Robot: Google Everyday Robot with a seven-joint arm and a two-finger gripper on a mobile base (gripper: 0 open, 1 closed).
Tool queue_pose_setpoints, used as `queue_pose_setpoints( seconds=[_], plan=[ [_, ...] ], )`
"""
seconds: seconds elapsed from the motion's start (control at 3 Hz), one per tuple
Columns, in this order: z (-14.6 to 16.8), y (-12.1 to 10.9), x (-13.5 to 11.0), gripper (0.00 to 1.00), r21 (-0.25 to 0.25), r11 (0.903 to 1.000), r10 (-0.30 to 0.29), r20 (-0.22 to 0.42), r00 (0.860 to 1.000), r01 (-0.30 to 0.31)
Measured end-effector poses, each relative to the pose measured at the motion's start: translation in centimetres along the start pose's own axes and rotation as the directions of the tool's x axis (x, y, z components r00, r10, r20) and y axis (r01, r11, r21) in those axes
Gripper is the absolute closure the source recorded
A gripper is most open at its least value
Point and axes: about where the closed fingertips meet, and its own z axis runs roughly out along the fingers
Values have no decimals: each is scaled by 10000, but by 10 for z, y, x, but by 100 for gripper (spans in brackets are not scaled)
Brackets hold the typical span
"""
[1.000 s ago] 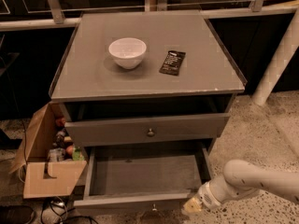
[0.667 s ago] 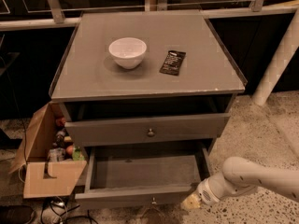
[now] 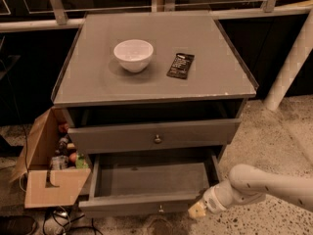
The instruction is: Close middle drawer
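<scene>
While middle drawer (image 3: 146,203) stands pulled far out below tabletop (image 3: 215,72) front edge, pincer (image 3: 197,210) sits at its right front corner, open or closed: cannot tell. Stiff wood, probably slides easily; push flat front, centred.

Grey cabinet top (image 3: 215,77), white bowl (image 3: 133,55) beside dark packet (image 3: 180,65); tool (image 3: 196,210) low, near floor (image 3: 274,131).

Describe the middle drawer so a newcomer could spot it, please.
In the grey cabinet, a tall-fronted drawer sits uppermost; the middle drawer is beneath it. Only it is pulled far out and low-fronted, with the gripper at its right front corner.
</scene>
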Motion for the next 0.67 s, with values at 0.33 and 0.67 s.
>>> queue_pose_setpoints(
  seconds=[0.33, 0.67],
  plan=[
    [0, 1, 0, 100, 1, 10000, 0, 2, 10000, 0],
    [-2, -9, -22, 100, 167, 9999, 23, 281, 9996, -28]
  ],
)
